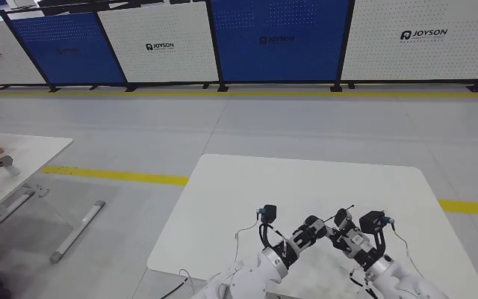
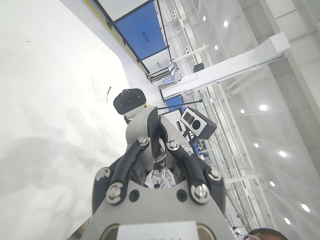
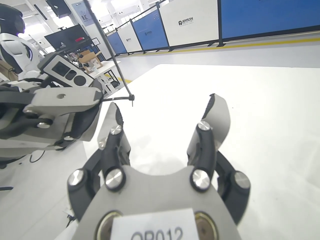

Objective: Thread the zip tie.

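Observation:
A thin black zip tie [image 3: 119, 98] is held above the white table [image 3: 250, 126] by my left gripper [image 3: 98, 99], which is shut on the strap a short way from the head. From the head [image 3: 131, 97] a long strand rises steeply away. In the left wrist view the strap [image 2: 180, 104] sticks out past the closed fingers [image 2: 153, 123]. My right gripper [image 3: 165, 108] is open and holds nothing; one finger [image 3: 116, 116] sits just below the head without touching it. From above, both grippers [image 1: 317, 223] [image 1: 340, 222] meet near the table's near edge, with the zip tie [image 1: 340, 212] across them.
A second small black zip tie [image 2: 108, 91] lies on a clear plastic bag [image 2: 98, 91] on the table, beyond the grippers. Another table [image 1: 22, 153] stands off to the left. Blue and white panels [image 1: 276, 41] line the far floor.

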Tool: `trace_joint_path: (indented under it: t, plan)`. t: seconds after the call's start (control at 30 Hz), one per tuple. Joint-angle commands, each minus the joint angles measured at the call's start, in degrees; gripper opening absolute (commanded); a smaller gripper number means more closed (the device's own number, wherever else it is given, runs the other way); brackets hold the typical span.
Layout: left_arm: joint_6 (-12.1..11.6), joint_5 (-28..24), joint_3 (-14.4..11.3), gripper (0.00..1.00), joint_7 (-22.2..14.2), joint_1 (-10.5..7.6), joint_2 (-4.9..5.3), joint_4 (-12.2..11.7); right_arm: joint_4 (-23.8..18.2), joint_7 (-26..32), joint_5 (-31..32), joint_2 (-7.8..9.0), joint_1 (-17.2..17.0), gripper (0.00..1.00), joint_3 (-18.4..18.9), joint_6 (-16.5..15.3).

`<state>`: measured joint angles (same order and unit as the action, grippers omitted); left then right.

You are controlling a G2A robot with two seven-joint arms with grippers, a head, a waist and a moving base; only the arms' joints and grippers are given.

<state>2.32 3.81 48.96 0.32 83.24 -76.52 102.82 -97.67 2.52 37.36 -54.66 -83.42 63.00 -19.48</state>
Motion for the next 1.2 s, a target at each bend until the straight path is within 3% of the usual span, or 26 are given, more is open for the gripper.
trace_joint_path:
  t: [0.0,0.2,0.43,0.67,0.97,1.17]
  plan:
    - [0.15,0.22,-0.28,0.0,0.16,-0.2,-0.08,-0.29,-0.11,-0.14,-0.3,0.04,-0.05,0.49,0.02,0.0]
    - [0.33,0.48,-0.83,0.0,0.38,-0.57,-0.27,-0.74,-0.09,-0.48,-0.38,0.18,-0.23,0.43,0.23,0.0]
    - [0.43,0.55,-0.93,0.0,0.68,-0.58,-0.36,-0.89,0.11,-0.37,0.1,0.2,-0.13,0.43,0.04,0.0]
    - [0.48,0.65,-1.09,0.0,0.87,-0.68,-0.48,-1.31,-0.03,-0.89,0.32,0.24,-0.28,0.28,0.02,0.0]
    - [0.91,1.16,-1.12,0.0,1.49,-0.67,-0.59,-1.5,-0.09,-0.69,0.18,0.4,-0.21,0.24,-0.21,0.0]
    - [1.35,1.6,-1.23,0.0,1.95,-0.76,-0.69,-1.59,-0.1,-0.8,0.33,0.52,-0.14,0.13,-0.36,0.0]
